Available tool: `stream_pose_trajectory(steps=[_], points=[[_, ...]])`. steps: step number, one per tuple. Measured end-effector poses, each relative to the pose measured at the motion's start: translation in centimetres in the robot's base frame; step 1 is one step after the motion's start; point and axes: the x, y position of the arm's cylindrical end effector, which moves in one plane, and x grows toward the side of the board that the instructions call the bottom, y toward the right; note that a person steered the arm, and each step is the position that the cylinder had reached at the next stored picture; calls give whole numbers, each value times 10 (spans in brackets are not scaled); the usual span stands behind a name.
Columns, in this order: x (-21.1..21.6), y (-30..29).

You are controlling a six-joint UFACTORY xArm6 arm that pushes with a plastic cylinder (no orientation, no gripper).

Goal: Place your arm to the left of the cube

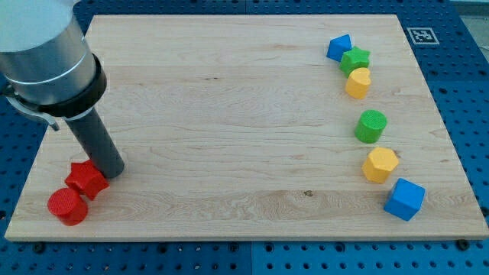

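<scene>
A blue cube (404, 199) lies at the view's lower right of the wooden board (229, 114). My tip (112, 173) rests at the view's lower left, far to the left of the cube, touching the right side of a red star block (85, 180). A red cylinder (67, 206) sits just below and left of the star.
Along the view's right side, from top to bottom: a blue wedge-like block (339, 47), a green star (355, 59), a yellow block (357, 82), a green cylinder (371, 126), a yellow hexagon (380, 165). A marker tag (419, 35) sits at the top right corner.
</scene>
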Motion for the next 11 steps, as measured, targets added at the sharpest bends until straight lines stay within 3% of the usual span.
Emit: stream_pose_trajectory(steps=[1, 3, 5, 7, 10, 11], points=[[-11, 5], [-40, 86], [-9, 98], [-6, 103], [40, 273], [44, 301]])
